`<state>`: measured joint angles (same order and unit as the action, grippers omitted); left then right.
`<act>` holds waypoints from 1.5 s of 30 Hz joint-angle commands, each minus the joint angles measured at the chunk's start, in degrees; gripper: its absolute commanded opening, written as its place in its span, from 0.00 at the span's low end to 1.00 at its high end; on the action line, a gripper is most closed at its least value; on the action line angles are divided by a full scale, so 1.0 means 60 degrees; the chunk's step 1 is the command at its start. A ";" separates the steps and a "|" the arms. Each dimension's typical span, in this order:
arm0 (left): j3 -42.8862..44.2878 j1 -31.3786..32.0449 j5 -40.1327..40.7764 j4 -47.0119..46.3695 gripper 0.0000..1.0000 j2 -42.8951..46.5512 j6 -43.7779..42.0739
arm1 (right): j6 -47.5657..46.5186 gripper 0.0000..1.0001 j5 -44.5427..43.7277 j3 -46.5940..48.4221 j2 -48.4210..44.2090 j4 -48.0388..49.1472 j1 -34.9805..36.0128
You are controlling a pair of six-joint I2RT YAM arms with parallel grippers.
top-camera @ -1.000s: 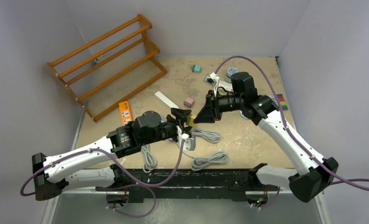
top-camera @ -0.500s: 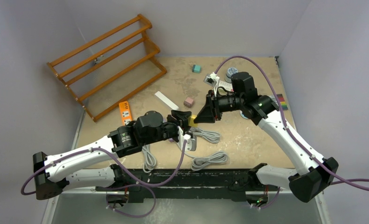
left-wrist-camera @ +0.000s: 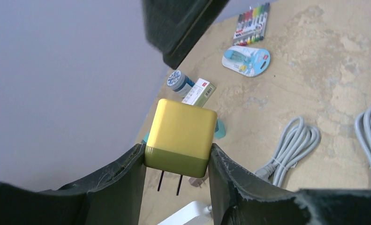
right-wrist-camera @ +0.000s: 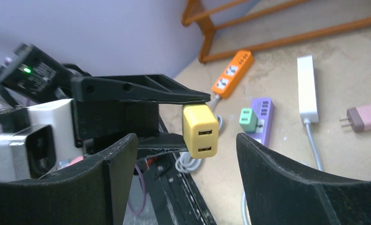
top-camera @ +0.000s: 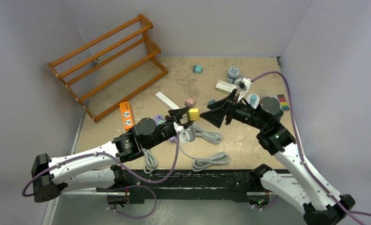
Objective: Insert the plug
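Observation:
The plug (top-camera: pixel 193 114) is a yellow cube charger with two USB ports on one face and two prongs on the other. My left gripper (top-camera: pixel 189 114) is shut on it and holds it off the table. In the left wrist view the plug (left-wrist-camera: pixel 182 136) sits clamped between both fingers, prongs pointing back toward the camera. My right gripper (top-camera: pixel 210 115) stands open just right of the plug, not touching it. From the right wrist the plug (right-wrist-camera: pixel 200 130) hangs in front of my open right gripper (right-wrist-camera: pixel 185 140). An orange power strip (top-camera: pixel 126 115) lies at the left.
A purple power strip (right-wrist-camera: pixel 262 115) with a green plug (right-wrist-camera: pixel 247 119) in it, a white strip (right-wrist-camera: pixel 307 89) and a pink plug (right-wrist-camera: pixel 364 117) lie on the table. A wooden rack (top-camera: pixel 108 63) stands at the back left. Grey cable bundles (top-camera: pixel 210 161) lie near the front edge.
My right gripper has opened, let go of the yellow plug and risen a little. The left gripper closed on the plug and now holds it alone.

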<state>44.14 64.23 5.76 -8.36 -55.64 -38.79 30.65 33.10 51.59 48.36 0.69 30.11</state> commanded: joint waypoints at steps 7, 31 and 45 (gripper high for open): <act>-0.0657 0.0048 0.0520 -0.3589 0.00 0.0053 0.1966 | 0.0634 0.74 0.0023 0.0349 0.0636 0.1072 0.0046; -0.0523 0.0077 0.0587 -0.3447 0.00 -0.0190 0.1462 | 0.0117 0.52 0.1303 0.1292 0.1994 0.0169 0.0083; -0.0488 0.0106 0.0655 -0.3425 0.00 -0.0183 0.1607 | 0.0744 0.00 0.1401 0.0826 0.2047 0.0871 0.0248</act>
<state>39.94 64.31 9.69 -25.50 -57.43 -29.36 33.04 40.69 56.84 60.88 2.63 31.09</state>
